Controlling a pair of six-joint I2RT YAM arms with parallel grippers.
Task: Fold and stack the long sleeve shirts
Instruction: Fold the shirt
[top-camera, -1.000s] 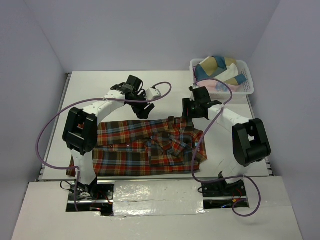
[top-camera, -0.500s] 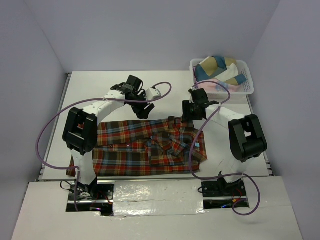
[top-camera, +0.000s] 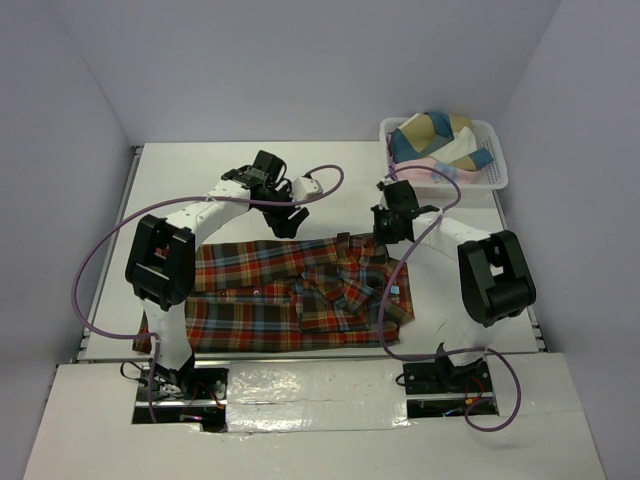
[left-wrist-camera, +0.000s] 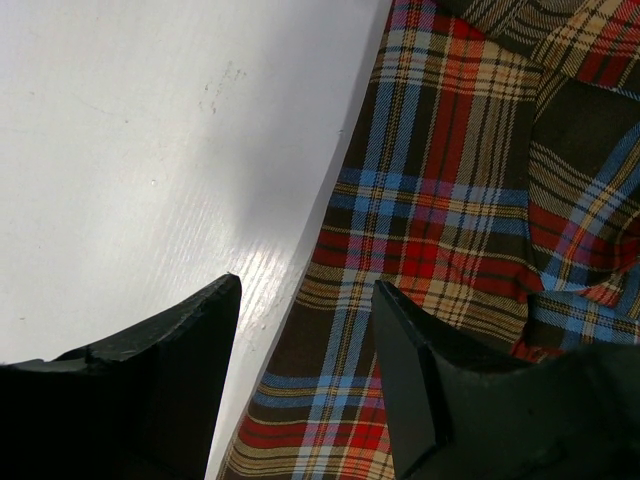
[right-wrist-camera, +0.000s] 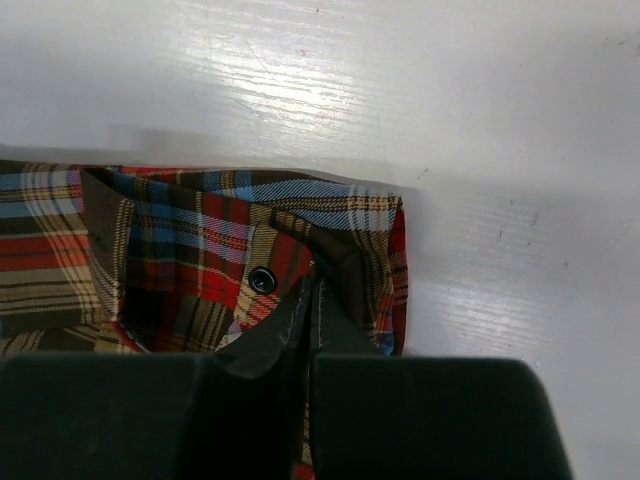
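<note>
One long sleeve shirt (top-camera: 290, 300), red-orange, brown and blue plaid, lies spread flat on the white table near the arm bases. Above its far edge my left gripper (top-camera: 285, 222) hangs open; in the left wrist view its jaws (left-wrist-camera: 305, 290) straddle the cloth's edge (left-wrist-camera: 450, 200) with nothing between them. At the shirt's far right corner my right gripper (top-camera: 385, 232) is down on the cloth. There the right wrist view shows the fingers (right-wrist-camera: 312, 285) shut on a buttoned fold of the plaid (right-wrist-camera: 180, 240).
A white slotted basket (top-camera: 496, 176) at the far right corner holds a heap of tan, blue and pink cloth (top-camera: 435, 135). Purple cables loop from both arms over the table. Bare white table (top-camera: 200, 180) lies beyond the shirt.
My right gripper has gone from open to shut at the shirt's far right corner, after moving slightly down. The left arm has not moved.
</note>
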